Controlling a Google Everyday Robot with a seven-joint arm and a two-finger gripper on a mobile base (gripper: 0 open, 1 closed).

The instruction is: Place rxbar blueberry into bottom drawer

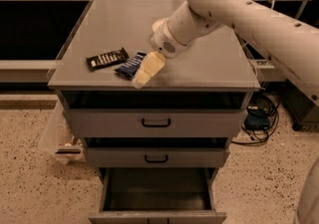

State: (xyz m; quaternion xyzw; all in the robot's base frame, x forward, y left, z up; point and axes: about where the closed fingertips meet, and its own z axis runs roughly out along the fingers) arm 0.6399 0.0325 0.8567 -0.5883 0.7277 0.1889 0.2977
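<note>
1. So, the gripper (142,76) is seen as a pale cream wedge, angled down to the front edge of the cabinet top (209,63), at the end of a smooth, rounded white arm (224,4).
2. Whether the gripper is clasped or released can't be told from this angle.
3. The rxbar blueberry (128,65), flat and rectangular in a dark blue wrapper, is lying on the matte grey top. It's just beside the gripper and maybe touched by it.
4. A black-brown bar (106,58) of the same shape is laid just left of it.
5. The bottom drawer (157,215) is pulled out, a deep grey metal box with a dark inside.
6. The top drawer (199,123) and middle drawer (199,158) are fitted with black handles.
</note>
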